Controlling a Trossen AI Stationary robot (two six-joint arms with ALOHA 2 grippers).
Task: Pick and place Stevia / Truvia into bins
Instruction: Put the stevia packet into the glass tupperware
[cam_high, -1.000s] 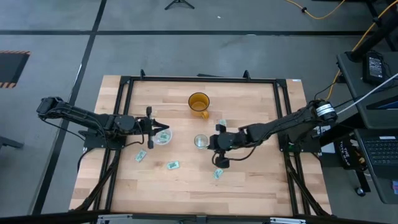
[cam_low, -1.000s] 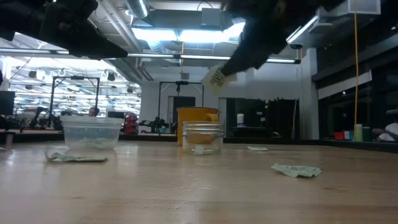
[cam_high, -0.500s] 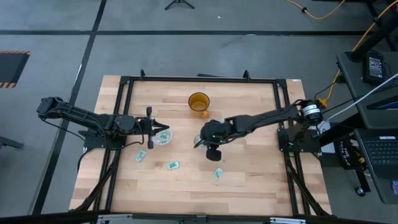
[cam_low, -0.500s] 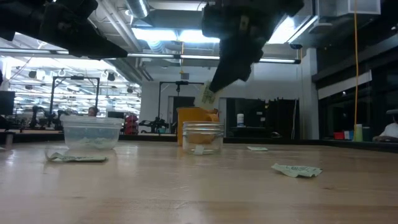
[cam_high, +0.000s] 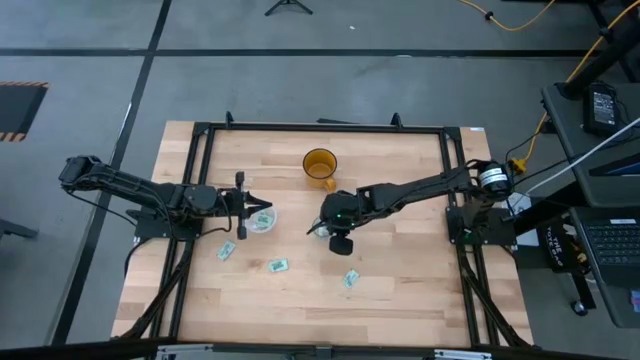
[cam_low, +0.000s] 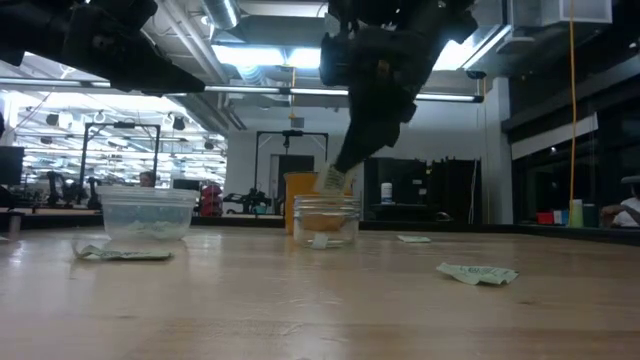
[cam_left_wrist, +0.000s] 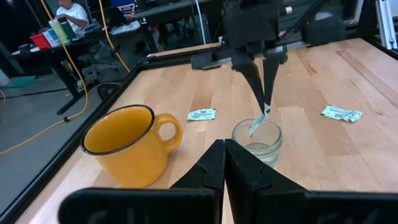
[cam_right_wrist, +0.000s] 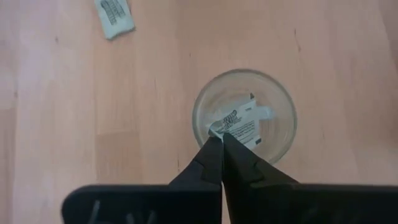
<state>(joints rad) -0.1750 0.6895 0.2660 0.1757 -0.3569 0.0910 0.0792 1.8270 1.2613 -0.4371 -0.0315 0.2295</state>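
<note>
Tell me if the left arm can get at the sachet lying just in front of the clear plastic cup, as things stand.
Probably yes. The left claw hangs shut beside the clear plastic cup, and the sachet lies flat on open wood close by, with nothing on it. The right claw is busy over the small glass cup, well clear.

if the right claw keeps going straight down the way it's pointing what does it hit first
The right claw, shut on a pale green-and-white paper sachet, points down into the small clear glass cup; it would likely reach the cup's inside first.
</note>
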